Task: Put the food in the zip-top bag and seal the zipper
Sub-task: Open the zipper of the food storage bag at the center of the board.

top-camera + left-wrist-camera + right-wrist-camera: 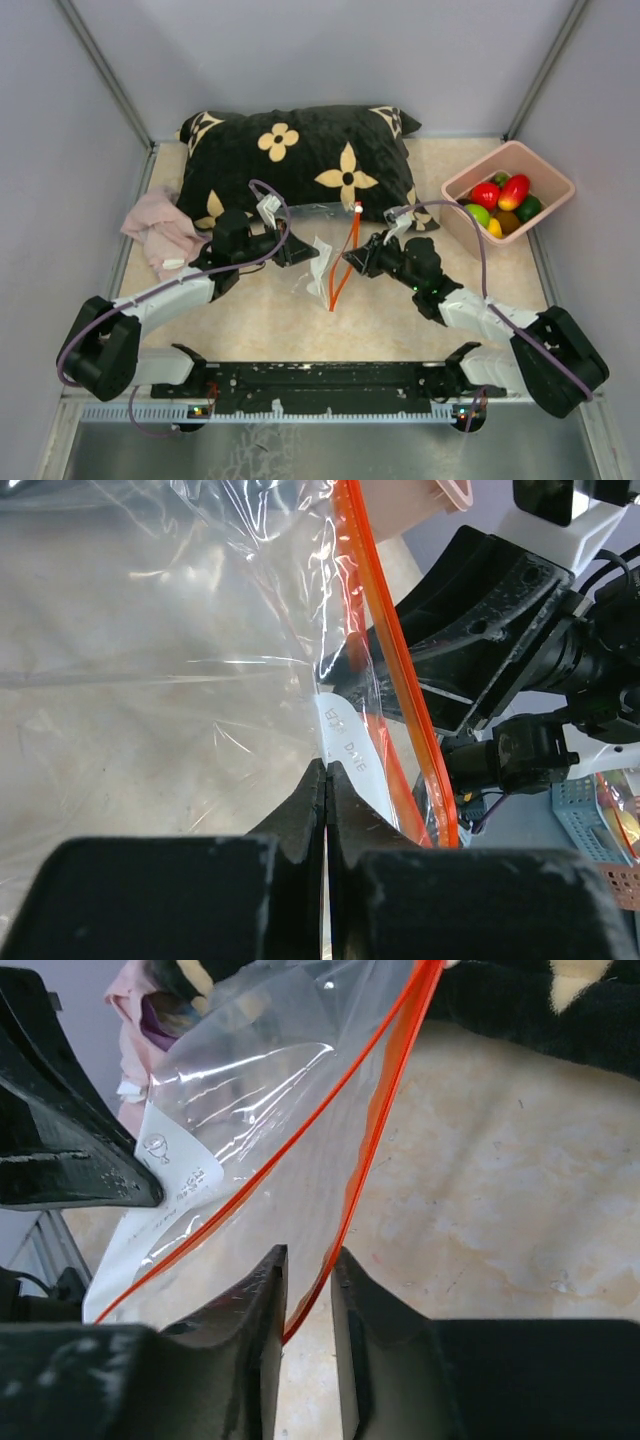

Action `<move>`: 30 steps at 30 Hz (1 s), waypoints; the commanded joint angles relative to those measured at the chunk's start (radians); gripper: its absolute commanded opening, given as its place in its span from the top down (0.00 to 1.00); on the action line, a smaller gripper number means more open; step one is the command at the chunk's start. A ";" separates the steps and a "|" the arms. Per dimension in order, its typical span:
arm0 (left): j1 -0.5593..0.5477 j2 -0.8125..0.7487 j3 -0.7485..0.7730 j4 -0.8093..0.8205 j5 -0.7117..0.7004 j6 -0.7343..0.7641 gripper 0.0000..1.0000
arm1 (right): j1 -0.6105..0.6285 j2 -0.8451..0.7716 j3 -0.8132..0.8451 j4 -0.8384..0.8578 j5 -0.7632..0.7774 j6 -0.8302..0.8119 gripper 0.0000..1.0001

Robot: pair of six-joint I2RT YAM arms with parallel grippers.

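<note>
Far left, a crumpled pink cloth (158,232) lies on the tabletop (290,318), at the corner of the black flowered pillow (300,165) that runs along the back. Coming in, my left gripper (325,772) is closed tight, fingers pressed together on the clear film of the zip-top bag (180,660), just beside its white label. The bag hangs at mid-table between the two arms, raised in front of the pillow, and I see nothing inside it. The zipper (378,1125) runs as an orange strip down the bag's right-hand edge. My right gripper (308,1275) is narrow, with a slim gap between the fingers; the zipper edge passes through that gap, and I can't tell whether the pads touch it. Far right, the food (500,195) sits heaped in the pink bin (548,165), red, green, yellow and orange pieces, well apart from the bag.
</note>
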 commanded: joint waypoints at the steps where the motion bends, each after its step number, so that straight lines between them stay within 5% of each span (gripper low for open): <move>1: -0.006 -0.020 -0.009 0.034 0.010 0.002 0.99 | -0.007 0.000 0.041 0.067 -0.001 -0.015 0.82; 5: -0.006 -0.044 0.007 -0.060 -0.058 0.058 0.80 | 0.001 -0.050 0.081 -0.049 0.025 -0.071 1.00; 12: -0.023 -0.129 0.070 -0.233 -0.191 0.132 0.52 | 0.096 -0.120 0.229 -0.396 0.231 -0.202 1.00; 24: -0.234 -0.271 0.223 -0.518 -0.624 0.141 0.35 | 0.236 -0.121 0.454 -0.770 0.574 -0.287 1.00; 30: -0.320 -0.190 0.286 -0.485 -0.625 0.137 0.26 | 0.254 -0.130 0.525 -0.899 0.661 -0.301 1.00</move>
